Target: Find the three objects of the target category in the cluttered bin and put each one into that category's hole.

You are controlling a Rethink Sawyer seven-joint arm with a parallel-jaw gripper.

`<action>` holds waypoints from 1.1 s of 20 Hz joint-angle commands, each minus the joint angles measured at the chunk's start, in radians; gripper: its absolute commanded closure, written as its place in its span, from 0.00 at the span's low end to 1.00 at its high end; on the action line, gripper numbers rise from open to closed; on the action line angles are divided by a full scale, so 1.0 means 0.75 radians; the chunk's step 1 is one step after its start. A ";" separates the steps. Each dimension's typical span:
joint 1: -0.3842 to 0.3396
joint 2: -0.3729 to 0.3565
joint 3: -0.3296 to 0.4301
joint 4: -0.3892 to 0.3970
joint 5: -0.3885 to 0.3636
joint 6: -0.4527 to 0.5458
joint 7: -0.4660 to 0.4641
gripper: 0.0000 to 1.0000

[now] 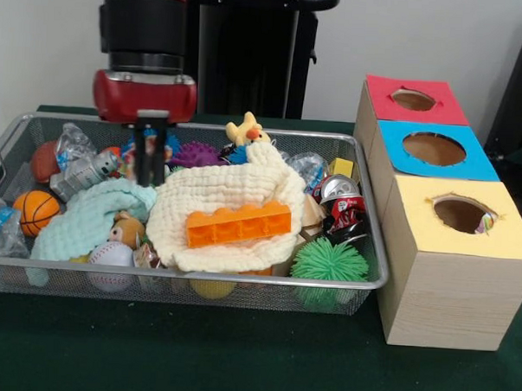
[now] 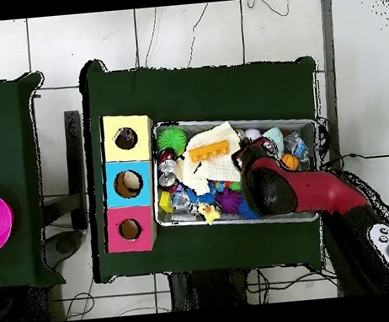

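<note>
- The wire mesh bin (image 1: 365, 282) sits on the dark green table (image 1: 236, 359); its left rim runs off the front view's edge, and the items at the bottom show only through the mesh.
- At the far left lie crumpled clear plastic bottles (image 1: 75, 144), an orange mini basketball (image 1: 36, 212) and a rust-coloured ball (image 1: 44, 160), the last partly covered by its neighbours.
- A pale teal cloth (image 1: 91, 218) drapes over a small plush toy (image 1: 126, 231) and a baseball (image 1: 111, 260), of which only parts show.
- The gripper (image 1: 149, 169) hangs down into the bin behind the teal cloth; its dark fingers merge with the clutter, so I cannot tell whether they are apart or together. In the overhead view the red arm (image 2: 306, 190) covers it.
- A cream cloth (image 1: 230, 211) fills the middle, hiding whatever lies under it; an orange toy brick (image 1: 239, 224) rests on top.
- Behind it a yellow plush duck (image 1: 246, 130) and a purple spiky ball (image 1: 196, 154) peek out.
- To the right are a crushed red soda can (image 1: 343, 203) and a green spiky ball (image 1: 329, 263).
- Just beside the bin stand three boxes: red-topped box (image 1: 412, 100), blue-topped box (image 1: 434, 149), yellow-topped box (image 1: 459, 215). Something small shows in the yellow hole, too obscured to name.
</note>
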 commanded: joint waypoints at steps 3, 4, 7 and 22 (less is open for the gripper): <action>0.156 -0.061 -0.183 0.160 0.148 -0.157 0.476 1.00; 0.172 -0.074 -0.195 0.169 0.167 -0.156 0.482 1.00; 0.202 -0.113 -0.211 0.201 0.228 -0.148 0.489 1.00; 0.398 -0.139 -0.275 0.130 0.474 -0.152 0.564 1.00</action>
